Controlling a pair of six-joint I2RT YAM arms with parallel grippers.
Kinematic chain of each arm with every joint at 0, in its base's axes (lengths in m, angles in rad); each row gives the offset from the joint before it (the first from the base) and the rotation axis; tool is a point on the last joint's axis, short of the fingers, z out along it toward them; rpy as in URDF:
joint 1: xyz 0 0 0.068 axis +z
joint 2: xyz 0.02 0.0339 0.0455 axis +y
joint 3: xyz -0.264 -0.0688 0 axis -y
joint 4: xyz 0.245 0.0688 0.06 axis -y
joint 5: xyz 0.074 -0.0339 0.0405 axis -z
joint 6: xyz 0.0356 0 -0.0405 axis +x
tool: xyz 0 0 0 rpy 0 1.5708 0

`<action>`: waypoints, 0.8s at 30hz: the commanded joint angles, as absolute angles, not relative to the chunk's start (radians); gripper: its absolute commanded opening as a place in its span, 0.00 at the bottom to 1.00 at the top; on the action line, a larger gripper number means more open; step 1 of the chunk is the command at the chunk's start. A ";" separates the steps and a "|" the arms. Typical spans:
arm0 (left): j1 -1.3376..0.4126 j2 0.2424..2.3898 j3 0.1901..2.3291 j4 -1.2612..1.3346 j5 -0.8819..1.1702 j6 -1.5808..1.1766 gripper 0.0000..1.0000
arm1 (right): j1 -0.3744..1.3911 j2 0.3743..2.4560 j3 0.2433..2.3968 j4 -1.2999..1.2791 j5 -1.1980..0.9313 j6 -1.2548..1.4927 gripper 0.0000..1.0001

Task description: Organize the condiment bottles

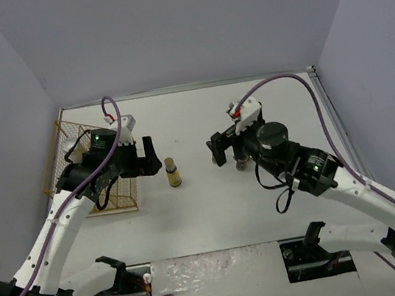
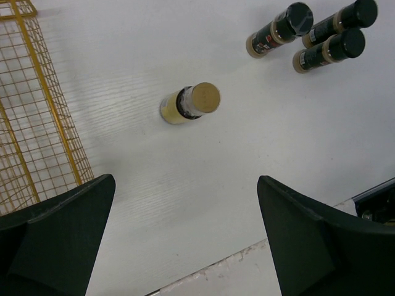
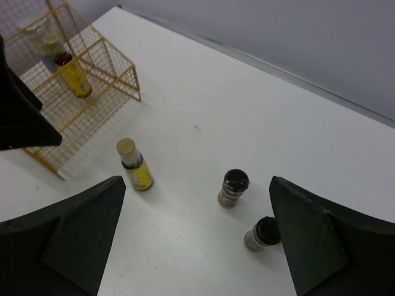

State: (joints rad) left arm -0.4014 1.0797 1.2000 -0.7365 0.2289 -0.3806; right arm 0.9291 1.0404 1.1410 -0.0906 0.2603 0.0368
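- The left gripper [image 2: 185, 179] hangs above the white table [image 1: 207, 213], fingers [image 2: 55, 234] spread wide, and there's nothing between them.
- Straight ahead of it, clear of the fingertips, stands a yellow-filled bottle [image 2: 188, 103] with a tan cap. It is upright and on its own.
- Off to that gripper's left side is the gold wire rack [image 2: 37, 111], close by the left finger. I can't tell whether they touch.
- Farther ahead and over to its right, three black-capped jars [image 2: 330, 49] stand bunched together, well apart from the yellow one.
- Over to the right gripper [image 3: 196, 180]: its jaws gape wide too, and it has hold of nothing.
- Just past its fingertips two of the black-capped jars stand upright on bare table, near each other but not touching. One sits close in by the right finger.
- Ahead of it and to the left is the same yellow-filled bottle, and beyond that the rack.
- Inside the rack stands a second yellow bottle [image 3: 73, 77] with a tan cap. There's something pale behind it that I can't make out.
- From above, the two grippers face each other across the table. The loose yellow-filled bottle stands between them, nearer the left one.
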 commanded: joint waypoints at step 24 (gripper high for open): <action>-0.621 1.629 1.470 -0.778 -0.060 -0.538 0.80 | 0.920 0.701 1.039 -0.274 0.489 0.253 1.00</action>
State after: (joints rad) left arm -0.6040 1.6123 1.4040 -0.7763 -0.0299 -0.5109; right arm 0.9279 0.7006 1.0524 -0.3014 0.4520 0.2366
